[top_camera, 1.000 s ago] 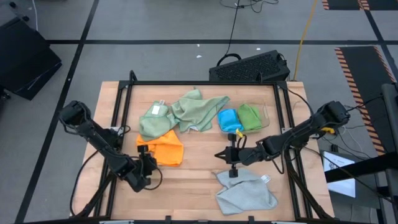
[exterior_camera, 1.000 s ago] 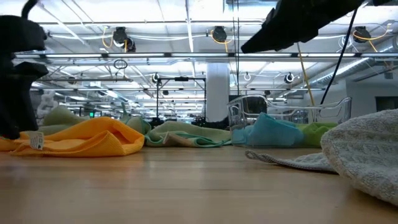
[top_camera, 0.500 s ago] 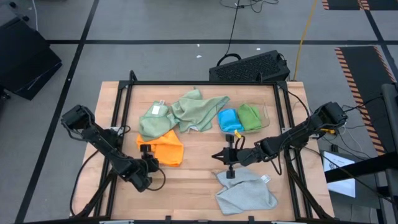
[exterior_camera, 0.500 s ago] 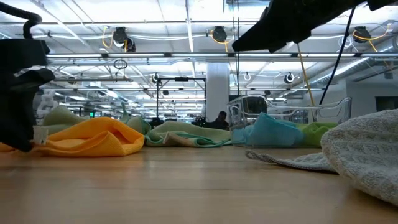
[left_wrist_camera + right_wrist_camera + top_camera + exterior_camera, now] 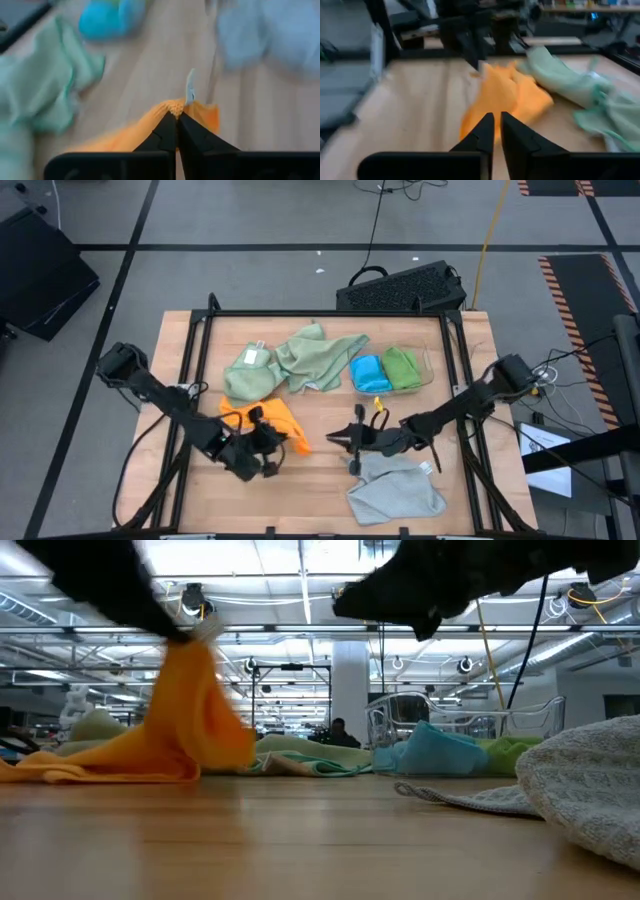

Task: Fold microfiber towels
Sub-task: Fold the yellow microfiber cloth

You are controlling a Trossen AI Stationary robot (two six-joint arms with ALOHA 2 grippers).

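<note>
Gripping a corner of the orange towel [image 5: 277, 424], the left claw [image 5: 262, 448] sits toward seven o'clock on the counter [image 5: 320, 470]; in the left wrist view its fingers [image 5: 167, 131] are pressed together on the cloth's edge [image 5: 172, 106], with a small white tag [image 5: 190, 90] standing just past the tips. In the low view the orange towel [image 5: 190, 710] rises in a peak off the wood while its far part trails flat on the surface.

The right claw [image 5: 352, 442] hovers near the middle of the counter, at the twelve o'clock edge of the grey towel [image 5: 395, 488], which lies crumpled toward five o'clock. In the right wrist view its two fingers [image 5: 484, 131] stand almost together with only a thin gap and nothing between them, pointing at the orange towel [image 5: 505, 97].

Two pale green towels lie toward eleven and twelve o'clock: one bunched [image 5: 248, 373] and touching the orange towel, the other spread [image 5: 320, 357] just beside it. A blue towel [image 5: 368, 372] and a bright green towel [image 5: 401, 367] sit side by side toward one o'clock, in a clear tray [image 5: 428, 366]. The low view shows the blue towel [image 5: 435, 752] and the tray's clear wall [image 5: 530, 715] beyond the grey towel [image 5: 590, 790].
</note>
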